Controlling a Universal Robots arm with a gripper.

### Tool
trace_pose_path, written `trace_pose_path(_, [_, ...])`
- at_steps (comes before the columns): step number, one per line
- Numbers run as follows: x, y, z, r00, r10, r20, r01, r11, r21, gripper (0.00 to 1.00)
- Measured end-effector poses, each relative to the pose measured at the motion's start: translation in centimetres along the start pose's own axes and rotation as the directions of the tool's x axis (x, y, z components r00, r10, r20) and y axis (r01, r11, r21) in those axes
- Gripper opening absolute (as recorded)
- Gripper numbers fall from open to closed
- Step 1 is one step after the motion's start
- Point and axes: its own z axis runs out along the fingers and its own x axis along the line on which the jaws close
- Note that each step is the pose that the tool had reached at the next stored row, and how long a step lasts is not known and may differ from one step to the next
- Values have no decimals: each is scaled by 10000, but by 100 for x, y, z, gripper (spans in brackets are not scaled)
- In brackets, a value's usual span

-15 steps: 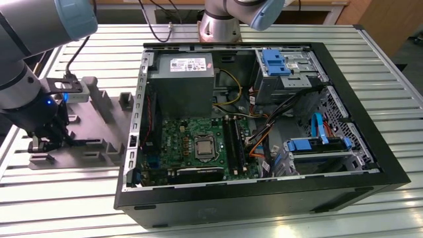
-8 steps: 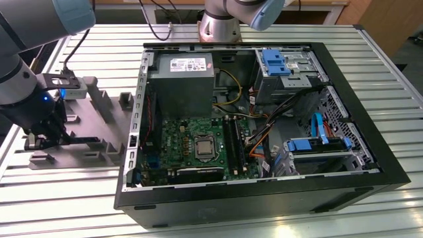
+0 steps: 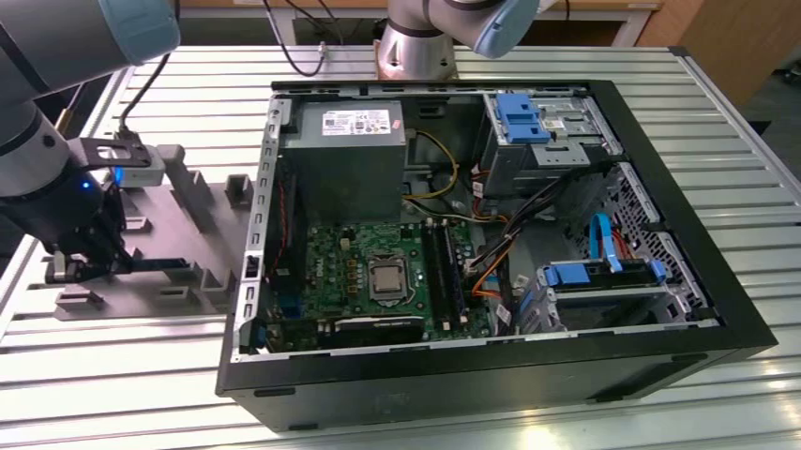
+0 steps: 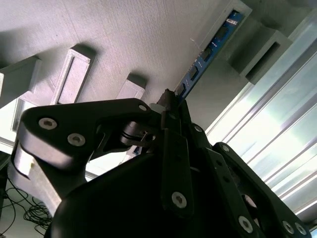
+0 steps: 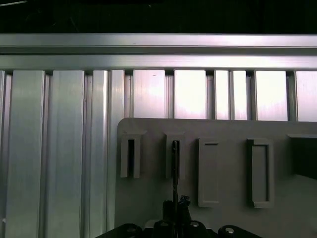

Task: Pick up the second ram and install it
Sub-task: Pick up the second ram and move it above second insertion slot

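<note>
two fingers (image 4: 170, 106) pinch the second ram (image 4: 210, 49), seated in the grey fixture (image 4: 124, 39).

- Table (image 3: 126, 375): ribbed aluminium top of long parallel slats with grooves between; it also shows in the first wrist view (image 5: 64, 148) and the second wrist view (image 4: 277, 148).
- Computer case (image 3: 476, 375): black tower lying on its side directly on the slats, open side up, taking up the middle and the exterior view's right.
- Grey plate (image 3: 169, 239): flat on the slats just beside the case, on the exterior view's left, with upright posts and slotted blocks; seen in both wrist views (image 5: 228, 130) (image 4: 124, 39).
- Arm base (image 3: 414, 52): stands at the table's far edge, behind the case.
- Black cable (image 3: 304, 58): lies beside the base.
</note>
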Motion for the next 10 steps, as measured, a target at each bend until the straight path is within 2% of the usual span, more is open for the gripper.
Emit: trace_pose_path(10, [-1,1,-24,10000,0,1,0,10000,2,14])
